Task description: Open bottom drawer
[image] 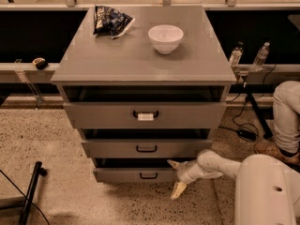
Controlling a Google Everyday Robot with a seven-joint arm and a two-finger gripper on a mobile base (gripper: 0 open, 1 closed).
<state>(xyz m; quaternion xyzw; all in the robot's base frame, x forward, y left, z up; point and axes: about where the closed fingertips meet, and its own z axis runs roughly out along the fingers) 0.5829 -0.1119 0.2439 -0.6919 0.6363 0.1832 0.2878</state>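
The bottom drawer is the lowest grey front of the cabinet, with a small black bar handle. It stands slightly proud, with a dark gap above it. My gripper is at the drawer's right end, low near the floor, right of the handle. Its two pale fingers are spread: one fingertip lies at the drawer's top right edge, the other hangs below the front. It holds nothing.
Above are the middle drawer and the top drawer with a white tag on its handle. A white bowl and a snack bag sit on the cabinet top. A person's leg and cables are at right; a black pole lies at lower left.
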